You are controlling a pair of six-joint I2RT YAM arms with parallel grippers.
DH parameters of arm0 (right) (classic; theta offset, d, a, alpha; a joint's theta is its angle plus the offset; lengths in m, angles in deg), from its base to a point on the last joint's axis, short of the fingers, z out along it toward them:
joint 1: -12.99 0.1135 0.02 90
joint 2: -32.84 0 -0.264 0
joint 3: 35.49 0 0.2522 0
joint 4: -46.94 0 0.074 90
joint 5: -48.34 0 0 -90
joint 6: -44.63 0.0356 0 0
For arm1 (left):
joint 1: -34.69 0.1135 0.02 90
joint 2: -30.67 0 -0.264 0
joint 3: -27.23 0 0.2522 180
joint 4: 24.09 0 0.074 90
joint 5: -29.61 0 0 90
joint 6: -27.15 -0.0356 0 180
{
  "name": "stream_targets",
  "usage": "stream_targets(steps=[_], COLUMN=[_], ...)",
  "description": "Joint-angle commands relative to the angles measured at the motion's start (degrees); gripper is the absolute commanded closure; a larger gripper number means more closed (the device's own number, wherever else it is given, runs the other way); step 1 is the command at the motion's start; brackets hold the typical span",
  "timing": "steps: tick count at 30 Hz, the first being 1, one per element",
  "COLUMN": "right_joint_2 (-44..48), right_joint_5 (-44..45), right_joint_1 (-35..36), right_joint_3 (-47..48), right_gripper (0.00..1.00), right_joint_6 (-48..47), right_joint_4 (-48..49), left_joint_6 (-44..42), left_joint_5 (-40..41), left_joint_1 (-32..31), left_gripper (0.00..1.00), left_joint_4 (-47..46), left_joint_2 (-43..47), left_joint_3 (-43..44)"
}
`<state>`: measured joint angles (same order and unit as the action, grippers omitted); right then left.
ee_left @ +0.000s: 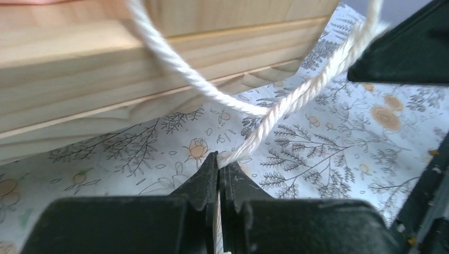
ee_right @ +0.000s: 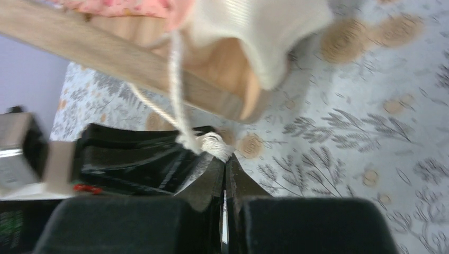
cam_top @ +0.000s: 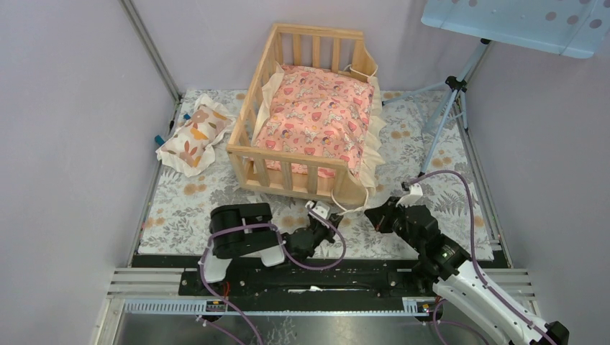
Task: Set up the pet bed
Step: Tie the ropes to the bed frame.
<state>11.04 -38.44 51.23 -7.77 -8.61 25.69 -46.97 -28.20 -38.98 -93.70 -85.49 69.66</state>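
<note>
The light-wood pet bed point(cam_top: 253, 154) stands at the table's middle back, with the pink cushion point(cam_top: 316, 115) lying in it. A white cord point(cam_top: 352, 207) hangs from the bed's near right corner. My left gripper point(cam_top: 325, 213) is shut on one strand of the cord point(ee_left: 296, 100) just in front of the bed's base point(ee_left: 106, 79). My right gripper point(cam_top: 374, 214) is shut on the cord's other end point(ee_right: 214, 143), close beside the left gripper. The cushion's cream ruffle point(ee_right: 265, 32) hangs over the bed's corner above it.
A small cream pillow with orange leaf prints point(cam_top: 194, 134) lies left of the bed. A floral mat point(cam_top: 180, 208) covers the table. A tripod point(cam_top: 449, 115) stands at the back right. Purple walls close both sides.
</note>
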Motion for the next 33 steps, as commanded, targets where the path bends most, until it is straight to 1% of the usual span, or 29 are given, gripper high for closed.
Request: stream_targets(steps=[1,5,9,14,21,28,33], right_joint_2=[1.14,0.32,-1.21,-1.56,0.03,0.16,0.81], right_joint_5=[8.06,11.72,15.61,20.85,25.76,24.24,25.19], right_joint_1=[-0.16,-0.16,-0.13,-0.18,-0.18,-0.21,-0.23], right_joint_3=[1.07,1.89,3.42,6.49,8.78,7.61,7.05], right_gripper=[1.00,1.00,1.00,1.00,1.00,1.00,1.00], right_joint_6=[7.49,11.40,13.48,15.22,17.61,17.97,18.82], right_joint_4=[-8.67,-13.06,-15.53,-18.98,-25.63,-26.12,-27.13], left_joint_6=[5.02,5.87,6.44,6.61,7.41,7.76,7.59], left_joint_5=[-1.68,-0.19,3.92,6.55,9.17,13.17,15.16], left_joint_1=[-0.07,-0.08,0.01,0.33,0.96,0.98,1.54], left_gripper=[1.00,1.00,1.00,1.00,1.00,1.00,1.00], left_joint_4=[-1.30,5.81,15.25,21.83,25.64,31.04,33.32], left_joint_2=[8.60,14.46,19.15,22.82,28.44,37.09,40.55], left_joint_3=[-4.36,-5.09,-3.30,-3.13,-6.95,-11.50,-13.39])
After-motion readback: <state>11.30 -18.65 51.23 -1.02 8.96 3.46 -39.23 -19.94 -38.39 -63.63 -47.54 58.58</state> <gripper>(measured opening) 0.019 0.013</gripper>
